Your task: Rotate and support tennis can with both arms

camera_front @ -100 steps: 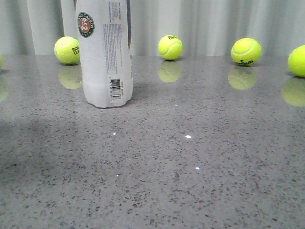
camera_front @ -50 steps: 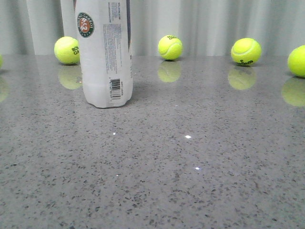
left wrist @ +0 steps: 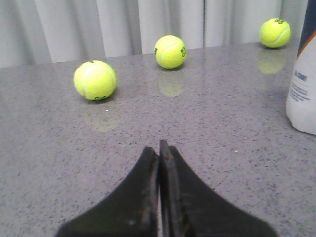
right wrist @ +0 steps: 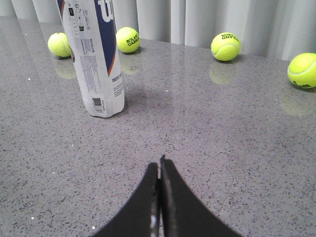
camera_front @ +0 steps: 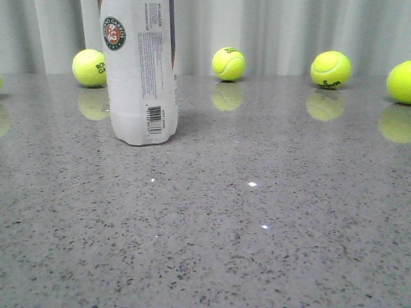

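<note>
Grey speckled table (camera_front: 257,224) carries the tennis can (camera_front: 140,70) upright toward its far left corner; your left gripper (left wrist: 159,148) and right gripper (right wrist: 159,165) are closed, empty. Open both before approaching opposite sides.

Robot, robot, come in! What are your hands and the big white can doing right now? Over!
Left gripper shut, empty. Right gripper shut, empty. Tennis can upright on the table, untouched. Tennis balls sit behind it, none blocking the path.
</note>
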Tool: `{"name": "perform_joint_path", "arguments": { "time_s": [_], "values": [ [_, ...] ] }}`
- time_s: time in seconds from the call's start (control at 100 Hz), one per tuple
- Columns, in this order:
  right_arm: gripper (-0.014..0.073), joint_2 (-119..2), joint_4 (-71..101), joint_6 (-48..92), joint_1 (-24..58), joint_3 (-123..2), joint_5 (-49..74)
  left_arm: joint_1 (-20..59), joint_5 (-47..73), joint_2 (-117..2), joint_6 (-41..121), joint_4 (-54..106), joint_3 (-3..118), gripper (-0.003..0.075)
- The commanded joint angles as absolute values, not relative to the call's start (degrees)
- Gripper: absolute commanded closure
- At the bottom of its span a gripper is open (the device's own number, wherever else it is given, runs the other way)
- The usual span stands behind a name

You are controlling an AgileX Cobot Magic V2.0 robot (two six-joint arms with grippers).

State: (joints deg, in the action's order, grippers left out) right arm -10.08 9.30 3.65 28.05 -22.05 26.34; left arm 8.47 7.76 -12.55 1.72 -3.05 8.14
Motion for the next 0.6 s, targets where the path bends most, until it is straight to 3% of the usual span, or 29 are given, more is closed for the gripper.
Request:
{"name": "perform_joint_path", "arguments": {
  "time_s": [0.0, 0.25, 0.32, 0.59],
  "values": [
    [0.0662, -10.68, 9.56, 3.98, 27.63, -23.48, 22.23, 5.82, 1.84, -10.12, 0.00, -2.99, 6.49, 0.0739],
    [0.0662, -10.68, 9.56, 3.98, 27.63, -23.48, 22.23, 1.89, -2.17, -0.55, 0.00, -2.74, -2.83, 0.0739],
    [0.0662, -10.72, 9.56, 3.98, 27.63, -23.48, 22.28, 1.89, 2.88, 2.25, 0.00, -1.94, -2.65, 0.0739],
    [0.0662, -10.80, 9.56, 3.98, 27.63, -23.48, 22.44, 1.99, -0.94, 1.99, 0.00, -0.75, -2.56, 0.0739]
  ]
}}
